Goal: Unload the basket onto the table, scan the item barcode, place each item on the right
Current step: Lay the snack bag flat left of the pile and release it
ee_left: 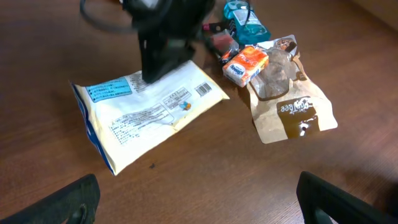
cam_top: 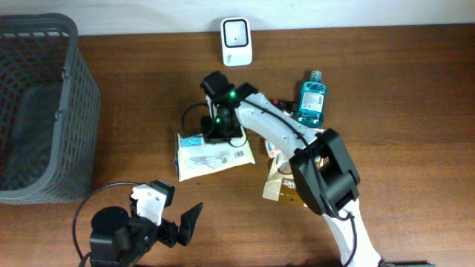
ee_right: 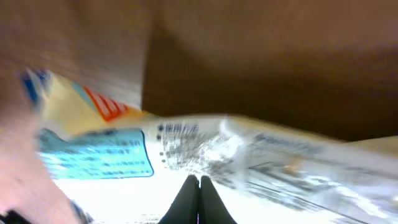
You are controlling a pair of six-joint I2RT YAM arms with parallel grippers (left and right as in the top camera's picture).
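Observation:
The item is a cream packet [cam_top: 211, 156] with a blue label, lying flat at the table's middle. Its barcode [ee_left: 203, 89] faces up near the right end. My right gripper [cam_top: 217, 136] reaches down onto the packet's far edge, and in the right wrist view its jaws [ee_right: 199, 182] are pressed together on the wrapper [ee_right: 280, 162]. The white scanner [cam_top: 236, 41] stands at the table's back edge, apart from the packet. My left gripper [cam_top: 178, 206] hovers well above the table near the front edge, open wide with bare wood between its fingers [ee_left: 74, 199].
A grey mesh basket [cam_top: 44, 111] stands at the left. Right of the packet lie a brown coffee bag [cam_top: 282, 182], a small orange-and-white pack [ee_left: 247, 63] and a blue mouthwash bottle [cam_top: 312, 96]. The right arm spans the table's middle.

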